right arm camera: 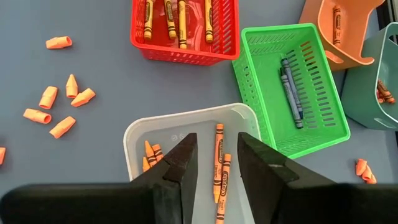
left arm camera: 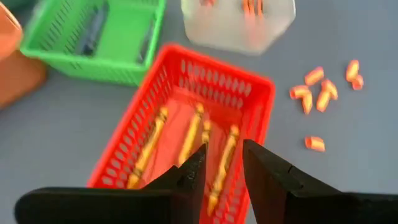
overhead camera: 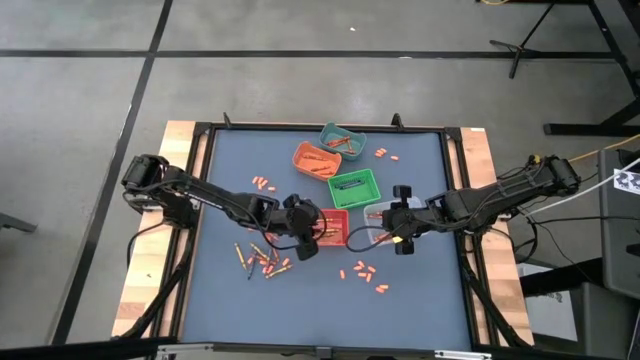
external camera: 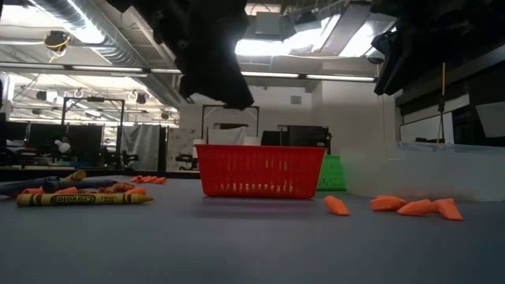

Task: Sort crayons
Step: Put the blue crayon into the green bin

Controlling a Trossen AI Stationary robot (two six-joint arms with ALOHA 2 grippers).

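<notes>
Blue-grey counter (overhead camera: 420,300), mid-sort: both pincers hang above bins, each with fingers slightly spread and nothing pinched.

Loose crayons (overhead camera: 262,260) lie at lower left of the high view, just left of the left pincer (overhead camera: 303,240), the nearer arm; their long axes point various ways. Left wrist view shows yellow crayons lengthwise in the red bin (left arm camera: 186,134). Right pincer (right arm camera: 214,165) hovers over the clear bin (right arm camera: 140,134); its view reveals dark crayons in the green bin (right arm camera: 317,68).

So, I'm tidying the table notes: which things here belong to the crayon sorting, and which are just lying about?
Job: crayons, red bin, green bin, clear bin, orange bin, teal bin.
Lying about: tripod legs on the floor.
</notes>
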